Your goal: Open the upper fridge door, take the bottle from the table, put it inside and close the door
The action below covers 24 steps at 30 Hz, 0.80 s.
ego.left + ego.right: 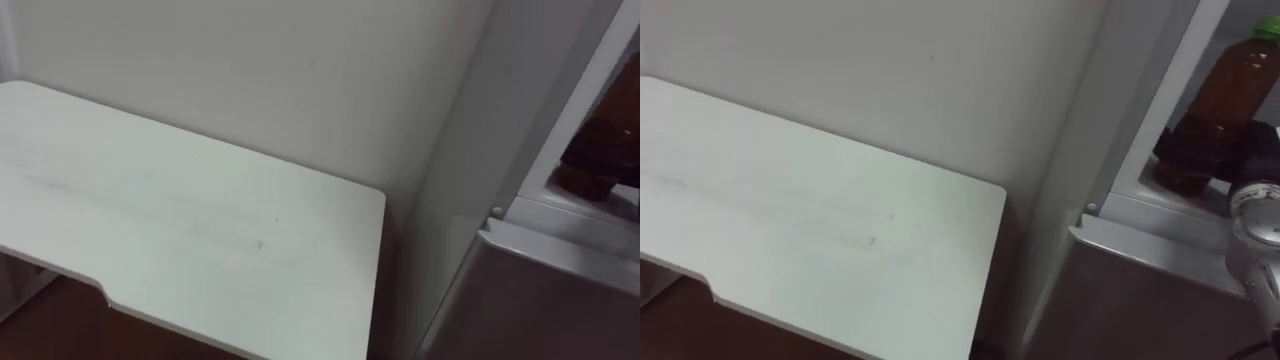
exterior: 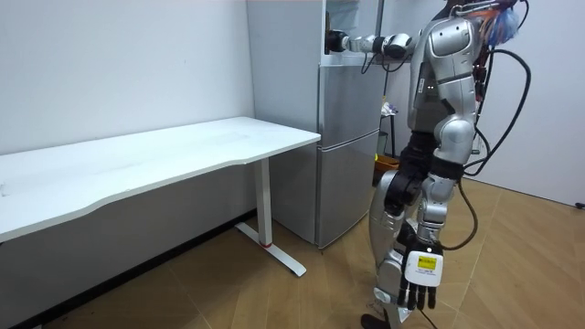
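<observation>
A bottle [image 1: 1230, 85] of brown liquid with a green cap stands upright inside the open upper compartment of the grey fridge [image 1: 1160, 215]. My right arm reaches in from the lower right, and my right hand [image 1: 1180, 150] is dark and curled round the bottle's lower part. In the room view I stand in front of the fridge [image 2: 347, 146] with the right hand [image 2: 336, 41] stretched out at shoulder height into its upper part. My left hand [image 2: 422, 279] hangs by my leg with relaxed fingers and holds nothing.
A white table [image 1: 790, 230] stands against the wall directly left of the fridge, its corner close to the fridge's side wall [image 1: 470, 150]. The lower fridge door [image 1: 1120, 300] is closed. Wooden floor lies around my feet [image 2: 512, 256].
</observation>
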Motion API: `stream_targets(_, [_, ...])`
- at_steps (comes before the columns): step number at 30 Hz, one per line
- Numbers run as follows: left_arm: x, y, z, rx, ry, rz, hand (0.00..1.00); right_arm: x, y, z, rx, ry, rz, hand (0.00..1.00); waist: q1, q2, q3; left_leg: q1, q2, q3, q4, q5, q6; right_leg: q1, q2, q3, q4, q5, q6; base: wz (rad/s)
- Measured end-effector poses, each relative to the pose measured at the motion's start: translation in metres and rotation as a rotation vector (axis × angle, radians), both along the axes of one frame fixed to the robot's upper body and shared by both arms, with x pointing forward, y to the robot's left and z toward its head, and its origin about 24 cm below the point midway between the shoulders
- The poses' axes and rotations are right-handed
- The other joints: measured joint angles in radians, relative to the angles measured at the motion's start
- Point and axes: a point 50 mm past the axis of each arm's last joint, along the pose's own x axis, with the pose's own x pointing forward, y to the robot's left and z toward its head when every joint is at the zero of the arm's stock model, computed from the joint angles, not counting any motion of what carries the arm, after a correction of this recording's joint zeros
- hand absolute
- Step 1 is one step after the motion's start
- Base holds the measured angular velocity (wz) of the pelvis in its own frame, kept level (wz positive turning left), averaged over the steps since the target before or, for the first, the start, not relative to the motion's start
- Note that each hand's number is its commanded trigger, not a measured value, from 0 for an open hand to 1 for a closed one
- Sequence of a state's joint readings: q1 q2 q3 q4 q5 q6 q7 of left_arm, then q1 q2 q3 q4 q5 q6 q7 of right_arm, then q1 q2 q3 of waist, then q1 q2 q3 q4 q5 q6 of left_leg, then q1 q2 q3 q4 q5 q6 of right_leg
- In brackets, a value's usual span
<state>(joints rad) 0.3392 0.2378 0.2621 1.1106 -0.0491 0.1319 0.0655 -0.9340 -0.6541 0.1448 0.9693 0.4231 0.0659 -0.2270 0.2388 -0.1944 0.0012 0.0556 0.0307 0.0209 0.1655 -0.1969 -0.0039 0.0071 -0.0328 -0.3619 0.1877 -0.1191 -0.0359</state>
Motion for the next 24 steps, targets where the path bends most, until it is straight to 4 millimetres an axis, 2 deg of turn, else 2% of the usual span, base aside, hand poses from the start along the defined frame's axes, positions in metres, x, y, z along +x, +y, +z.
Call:
stream_targets(1, [-0.001, 0.001, 0.0, -0.002, 0.003, 0.0, 0.0, 0.0, -0.001, -0.001, -0.001, 0.006, -0.003, 0.42, 0.006, 0.001, 0.0008, 0.002, 0.0, -0.001, 0.0, 0.0, 0.0, 0.001, 0.0, 0.0, 0.0, 0.0, 0.0, -0.03])
stream_targets(2, [-0.001, 0.001, 0.001, -0.003, 0.01, 0.002, 0.0, 0.0, -0.001, -0.001, -0.002, 0.008, -0.001, 0.0, 0.009, 0.003, 0.0023, 0.003, 0.001, -0.001, 0.001, 0.0, 0.0, 0.003, 0.0, 0.0, 0.0, 0.0, 0.0, 0.0])
stream_targets(6, [-0.002, 0.004, 0.002, 0.0, 0.022, 0.004, 0.0, 0.0, -0.001, -0.001, -0.001, 0.013, 0.017, 0.0, 0.013, 0.009, 0.0063, 0.006, 0.003, -0.001, 0.002, -0.003, -0.004, 0.007, -0.001, 0.0, 0.0, 0.001, -0.001, 0.0])
stream_targets(24, [0.017, 0.012, 0.004, 0.014, -0.031, -0.002, 0.0, 0.002, 0.003, -0.003, -0.019, 0.061, 0.104, 0.0, 0.013, 0.006, 0.003, 0.005, 0.013, 0.002, 0.007, -0.001, -0.015, 0.013, 0.018, 0.002, -0.018, 0.001, -0.013, 0.0])
